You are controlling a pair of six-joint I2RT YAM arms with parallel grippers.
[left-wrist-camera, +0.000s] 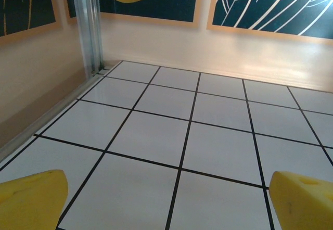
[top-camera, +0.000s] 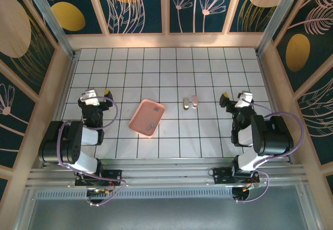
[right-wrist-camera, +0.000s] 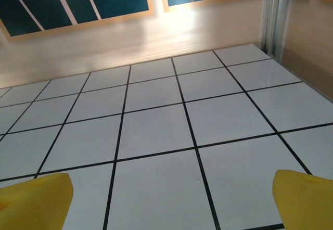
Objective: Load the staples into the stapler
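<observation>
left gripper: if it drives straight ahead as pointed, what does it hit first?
Probably the table tiles, else the base of the back wall; depth is unclear. The left gripper is open, and no object lies in its line.

A pink rectangular tray (top-camera: 148, 109) lies askew left of centre on the white tabletop (top-camera: 208, 136), which is gridded with black lines. Dark teal wall panels (top-camera: 138, 6) with gold discs and pale leaf drawings line the upper frame. Metal corner posts (top-camera: 50, 16) stand between the panels.
</observation>
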